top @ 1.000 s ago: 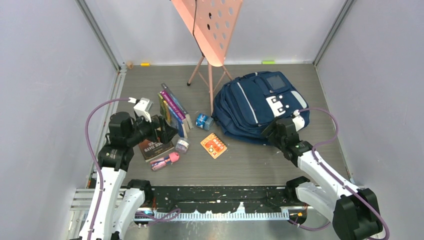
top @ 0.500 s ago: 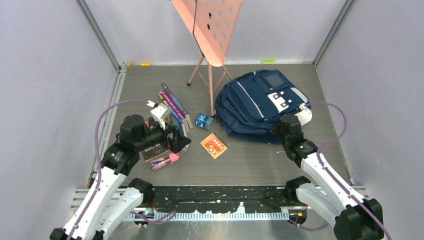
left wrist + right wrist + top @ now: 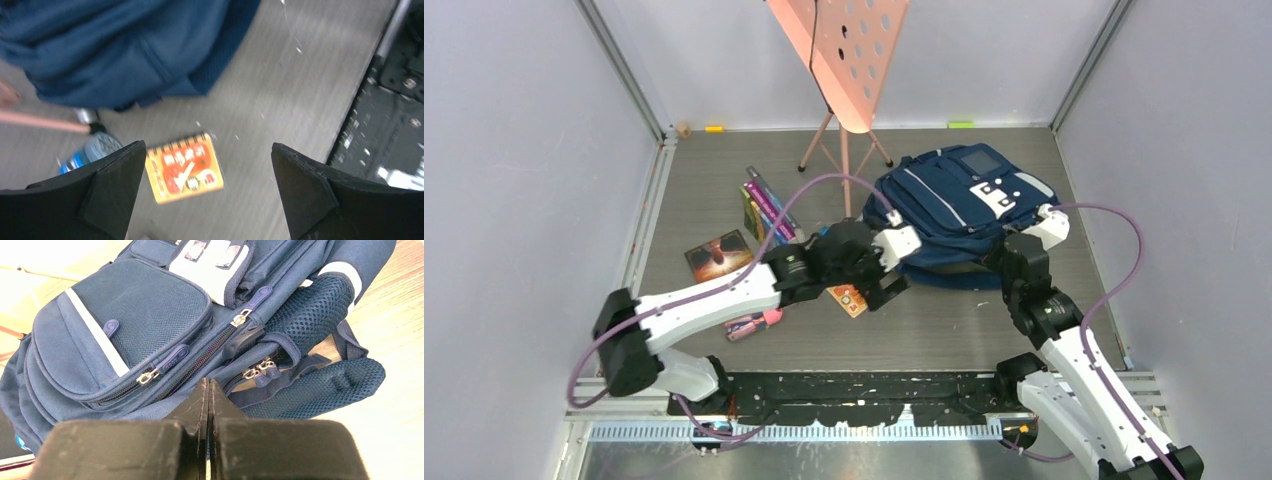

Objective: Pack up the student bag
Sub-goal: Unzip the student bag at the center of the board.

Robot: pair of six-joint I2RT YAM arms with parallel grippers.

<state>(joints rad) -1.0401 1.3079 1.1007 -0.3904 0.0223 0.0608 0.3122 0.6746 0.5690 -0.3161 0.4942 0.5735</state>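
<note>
The student bag (image 3: 150,330) lies slumped on the far right part of the grey wood-grain table (image 3: 944,330), just beside the feet of a pink perforated stand (image 3: 844,50). It is soft navy woven cloth with pale grey stripes, grey front patches, a stretchy mesh side pocket (image 3: 312,310), padded mesh straps and small metal zip pulls (image 3: 265,367) on dark zips. The right gripper (image 3: 208,385) has its flat black fingers pressed together, the tips against the bag's cloth just beside the paired zip pulls; whether a fold of cloth is pinched between them cannot be made out. The left gripper (image 3: 209,147) reaches across the middle of the table with its wedge-shaped black fingers spread wide and nothing between them, hanging over a small orange spiral-bound notebook (image 3: 184,167) that lies flat near the bag's lower edge. A few thin books (image 3: 769,210) lie at the left.
</note>
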